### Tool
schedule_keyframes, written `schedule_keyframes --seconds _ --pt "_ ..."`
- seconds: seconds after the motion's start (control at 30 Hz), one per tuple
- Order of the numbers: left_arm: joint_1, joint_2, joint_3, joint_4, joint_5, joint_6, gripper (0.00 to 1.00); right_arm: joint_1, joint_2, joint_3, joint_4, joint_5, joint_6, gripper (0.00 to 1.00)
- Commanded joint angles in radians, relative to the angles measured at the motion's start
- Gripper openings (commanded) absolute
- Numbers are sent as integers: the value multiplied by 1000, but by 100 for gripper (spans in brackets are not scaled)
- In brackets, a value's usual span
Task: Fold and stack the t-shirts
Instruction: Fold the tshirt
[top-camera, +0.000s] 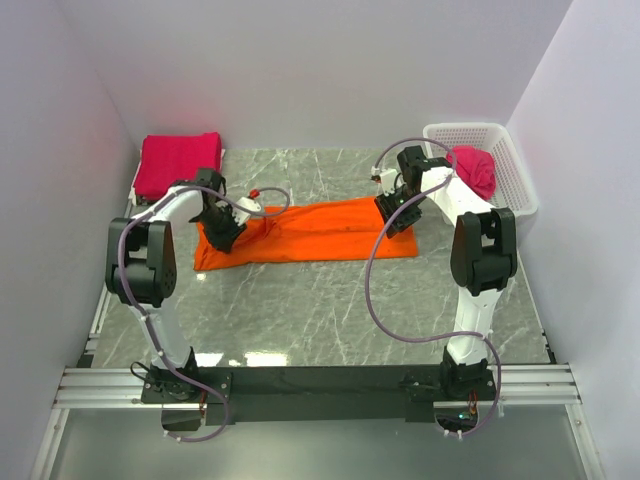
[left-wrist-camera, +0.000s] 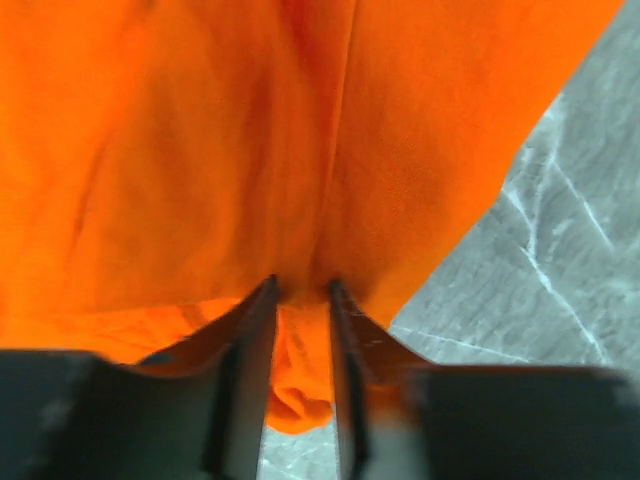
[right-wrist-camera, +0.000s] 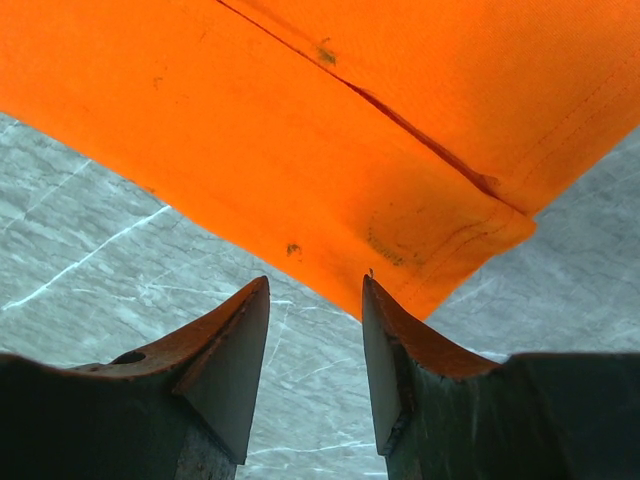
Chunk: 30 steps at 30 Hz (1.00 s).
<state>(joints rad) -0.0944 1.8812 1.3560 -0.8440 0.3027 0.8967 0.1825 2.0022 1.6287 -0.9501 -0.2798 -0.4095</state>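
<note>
Where the grey marbled table (top-camera: 330, 320) fills the top view, the orange t-shirt (top-camera: 330, 232) lies across its middle as a long flattened band, running from 9 o'clock to 3 o'clock and doubled over on itself. White lattice basket (top-camera: 505, 150), at 2 o'clock by the right wall, holds a crumpled crimson-pink t-shirt (top-camera: 476, 170) that bulges over its left rim. Folded crimson-pink t-shirts (top-camera: 178, 165) rest as a flat pile at 10 o'clock in the far left corner, apart from the orange band. Left tool (top-camera: 226, 236) is down on the band's 9 o'clock end; in the left wrist view its fingers (left-wrist-camera: 255, 340) are opening, empty, over the orange cloth, which shows through the narrow gap and beneath. Right tool (top-camera: 393, 214) sits at the band's 3 o'clock end; in the right wrist view its fingers (right-wrist-camera: 235, 350) stand apart with nothing between them, over bare table, just short of a hemmed corner of the shirt
</note>
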Motion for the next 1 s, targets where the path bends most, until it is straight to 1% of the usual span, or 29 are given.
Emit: schedule_keyframes --seconds 0.0,0.07,0.1,0.2,0.3,0.37,0.5,0.53,0.57,0.67,0.83,0.97 --pt "-11 9 -31 56 -22 -4 35 -8 10 29 1 -13 0 49" --pt "8 -7 -25 37 27 -2 39 -6 12 34 -1 -16 3 49" --pt "19 -33 -5 34 80 -14 40 -9 13 31 2 -16 5 48" --pt "50 -66 47 -13 151 -27 41 -11 13 33 8 -25 14 45" --pt "50 -99 74 26 197 -64 41 -14 27 54 8 -44 34 39" --pt "48 -96 87 62 229 -126 41 -17 44 71 4 -55 51 36" --pt "29 -12 150 155 237 -255 38 -17 72 117 -7 -84 72 32" --pt "22 8 167 157 245 -266 34 -20 84 126 -10 -88 80 28" --pt "9 28 179 166 249 -283 33 -20 90 134 -13 -90 83 26" --pt "-28 96 206 203 254 -334 29 -23 110 152 -7 -88 97 25" --pt "-94 153 161 295 239 -389 28 -25 179 209 13 -70 130 24" --pt "-117 182 127 309 205 -406 30 -26 234 250 10 -81 153 24"
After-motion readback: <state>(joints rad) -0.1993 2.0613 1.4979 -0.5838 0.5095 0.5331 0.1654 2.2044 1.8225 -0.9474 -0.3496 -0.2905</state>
